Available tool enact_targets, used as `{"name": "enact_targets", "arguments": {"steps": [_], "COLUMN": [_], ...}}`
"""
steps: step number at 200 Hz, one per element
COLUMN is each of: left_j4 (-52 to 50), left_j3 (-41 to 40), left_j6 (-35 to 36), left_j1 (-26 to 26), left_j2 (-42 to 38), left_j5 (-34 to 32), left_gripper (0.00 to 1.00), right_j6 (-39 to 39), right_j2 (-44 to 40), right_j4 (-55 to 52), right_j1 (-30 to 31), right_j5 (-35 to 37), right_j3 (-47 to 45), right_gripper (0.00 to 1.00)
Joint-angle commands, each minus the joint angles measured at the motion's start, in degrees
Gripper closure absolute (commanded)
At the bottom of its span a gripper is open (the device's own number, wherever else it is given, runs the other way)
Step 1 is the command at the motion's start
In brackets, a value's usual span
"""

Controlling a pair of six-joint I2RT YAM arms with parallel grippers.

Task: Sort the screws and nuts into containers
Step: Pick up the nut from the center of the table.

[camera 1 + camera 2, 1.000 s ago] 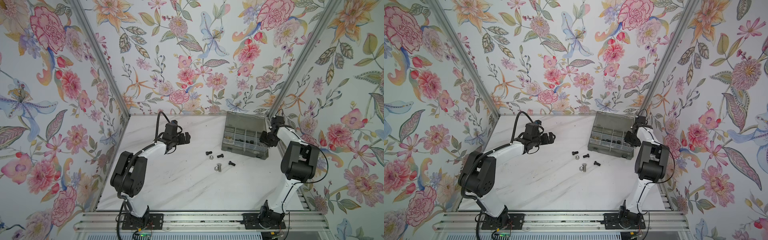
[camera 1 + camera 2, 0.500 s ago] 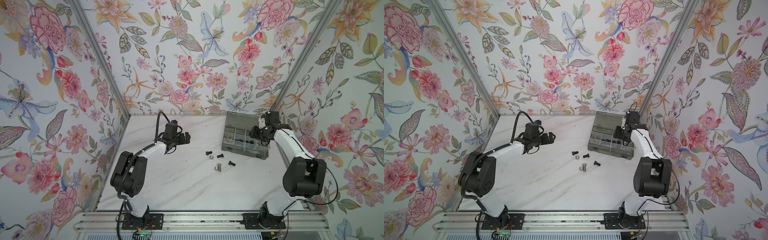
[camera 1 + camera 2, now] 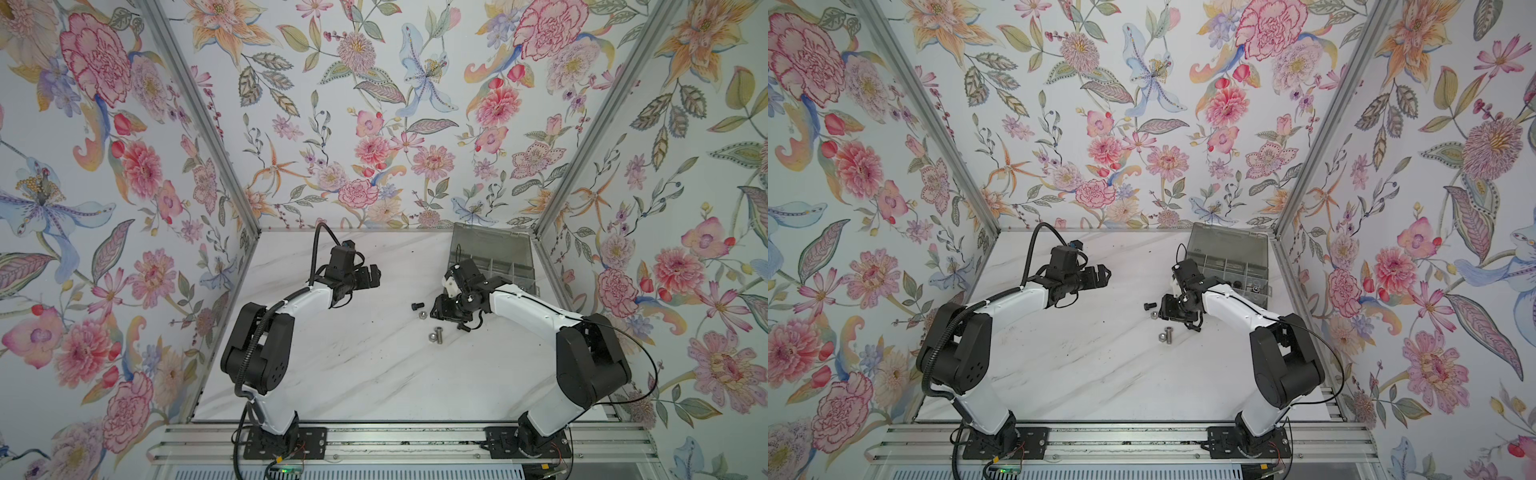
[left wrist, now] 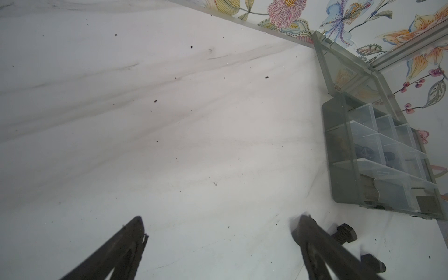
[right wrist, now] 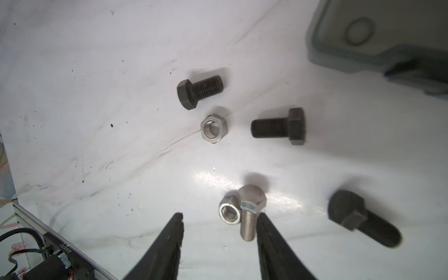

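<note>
Loose screws and nuts lie mid-table: a black screw [image 3: 417, 306] [image 5: 198, 91], a silver nut [image 3: 422, 314] [image 5: 213, 128], a second black screw [image 5: 278, 126], a third black screw [image 5: 361, 218], and a silver screw [image 5: 249, 215] touching a second silver nut [image 5: 229, 213] [image 3: 435, 336]. My right gripper [image 3: 435, 309] [image 5: 220, 217] hovers open over this silver pair, holding nothing. The containers are compartments of a grey organizer box [image 3: 490, 249] [image 3: 1227, 249] at the back right, lid up. My left gripper [image 3: 374, 276] [image 4: 221, 218] hangs wide open and empty, left of the parts.
The box [image 4: 344, 174] holds dark and metallic parts in some compartments; its corner [image 5: 339, 53] lies close to the black screws. A black screw [image 4: 343, 234] lies just beyond one left finger. Floral walls enclose three sides; a metal rail runs along the table's front.
My right arm has swung from the organizer box out to the loose screws and nuts, and its jaws opened a little. The left arm has not moved.
</note>
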Motion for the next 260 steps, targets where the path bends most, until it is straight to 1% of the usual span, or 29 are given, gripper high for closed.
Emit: {"name": "enact_targets", "arguments": {"steps": [1,78,111,135,179,260], "left_j4": [-0.11,0.13,0.10,0.01,0.15,0.19], "left_j3": [0.71,-0.51,-0.50,-0.61,-0.74,-0.42], "left_j6": [0.30,0.07,0.12,0.17,0.01,0.08], "left_j1": [-0.11,0.13,0.14,0.23,0.23,0.18], "left_j2": [0.02,-0.82,-0.91,-1.08,-0.91,-0.55], "left_j5": [-0.57,-0.80,-0.85,-0.89,-0.76,-0.45], "left_gripper": [0.01,0.01,0.01,0.01,0.01,0.01], "right_j6": [2.63,-0.32,-3.47,-5.80,-7.19,-7.51], "right_j2": [3.34,14.62,19.01,20.76,20.93,21.74], "right_j4": [2.45,2.02,-1.67,-4.02,-5.83,-7.23], "right_j1": [1.60,3.08,4.85,5.68,6.22,8.49], "right_j5": [0.45,8.27,12.61,15.74,18.68,19.12], "right_j3": [2.06,12.07,17.28,19.17,18.49,17.54], "right_gripper": [0.49,0.49,0.49,0.50,0.50,0.51]}}
